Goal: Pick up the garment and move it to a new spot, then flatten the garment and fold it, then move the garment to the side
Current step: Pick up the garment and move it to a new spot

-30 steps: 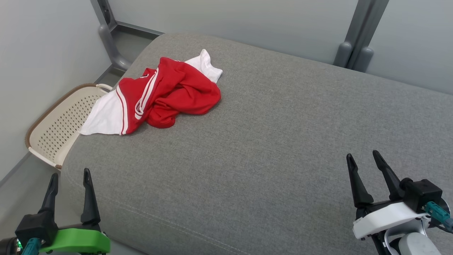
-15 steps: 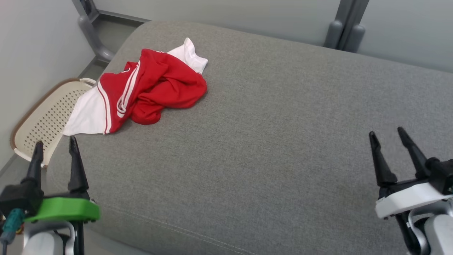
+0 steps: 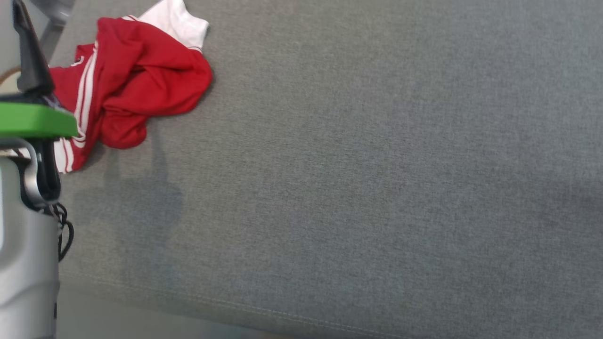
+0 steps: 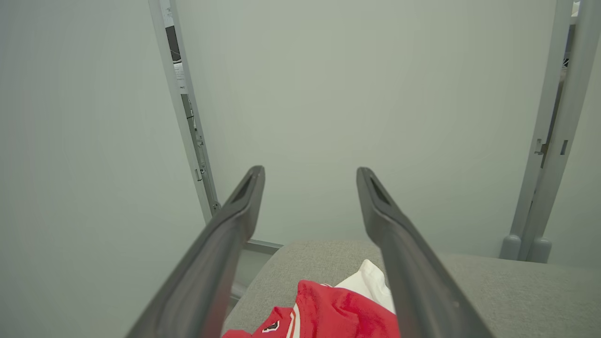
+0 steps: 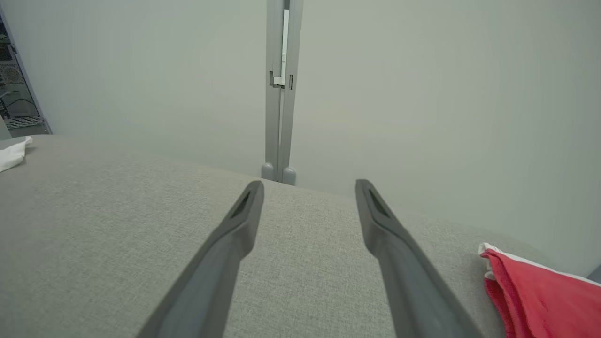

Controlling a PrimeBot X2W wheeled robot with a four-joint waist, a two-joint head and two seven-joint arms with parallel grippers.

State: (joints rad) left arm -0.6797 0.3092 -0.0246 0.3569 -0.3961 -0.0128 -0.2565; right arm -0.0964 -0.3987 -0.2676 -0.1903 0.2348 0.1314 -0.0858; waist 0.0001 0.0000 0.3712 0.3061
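Pickup is the step in hand, by my reading: the garment [image 3: 141, 80] lies loose and ungripped, so nothing of the move, the flattening or the fold is done yet. It is a crumpled red heap with white stripes and a white panel, bunched at the far left corner of the grey padded surface [image 3: 358, 179], with the broad middle of that surface bare. The left gripper [image 4: 310, 170] holds its two dark fingers well apart with nothing between them. In its wrist view the red and white cloth sits low between the fingers, beyond and below the tips and not touching them. In the head view the green mount [image 3: 35, 123] of this arm stands in front of the heap's left part and hides it. The right gripper [image 5: 309, 183] is likewise spread wide and empty, above bare grey fabric, with another, folded red cloth off at the lower right corner of its view, well apart from its fingers. The next move probably falls to the left arm: tilt and lower the tips onto a thick fold of the heap, close on several layers, and lift clear before carrying it toward the middle. The likely slip is pinching a single thin layer, which would leave the rest dragging.
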